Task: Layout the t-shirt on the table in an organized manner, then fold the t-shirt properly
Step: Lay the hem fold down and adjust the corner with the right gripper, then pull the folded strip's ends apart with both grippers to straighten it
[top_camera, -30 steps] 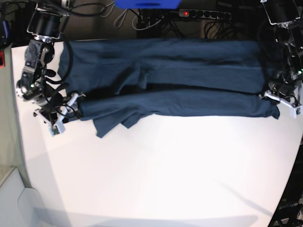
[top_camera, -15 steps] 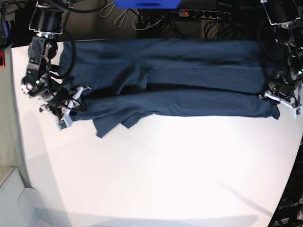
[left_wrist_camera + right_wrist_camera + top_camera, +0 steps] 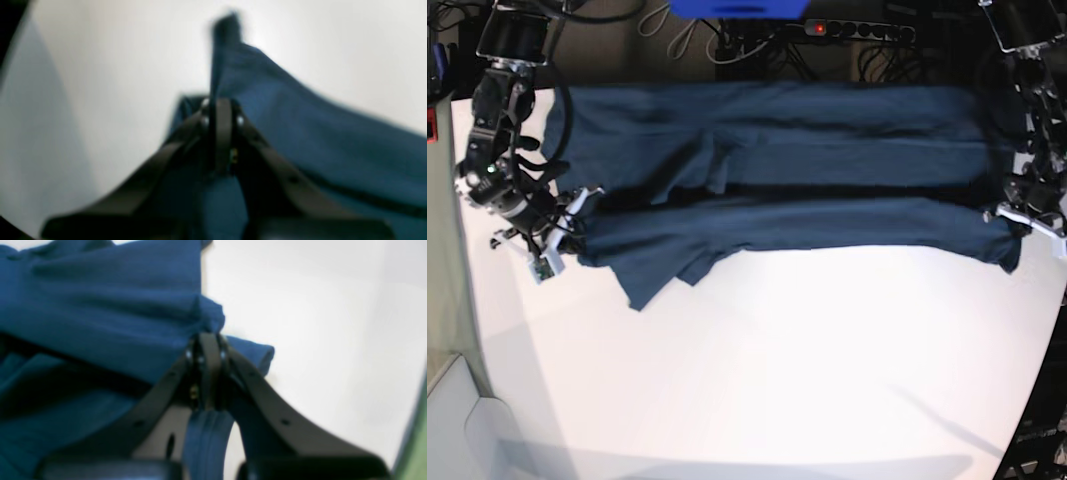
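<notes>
with both tools clenched on cloth, the step in hand looks like stretching the t-shirt [image 3: 777, 160] sideways so that it lies straight before any fold. it lies spread wide across the far half of the tabletop [image 3: 777, 380], its near edge running almost end to end, with a loose flap hanging toward the near side at the base view's left.

the right tool [image 3: 206, 340] grips a bunched corner of fabric, a small roll of hem poking out just beside its tip. the left tool [image 3: 220, 103] is shut on the opposite end, where a thin peak of cloth rises from the pinch; that view is blurred, so how much fabric it holds cannot be told.

to do this well, i judge the arms should pull apart evenly and keep low, so the tension runs along the near edge rather than lifting it. a dark crease runs lengthwise through the middle, so a gentle draw toward the near side may help flatten it. the pull should stop as the cloth goes taut; a jerk could slip a corner free. the hanging flap will likely need its own smoothing afterwards.
</notes>
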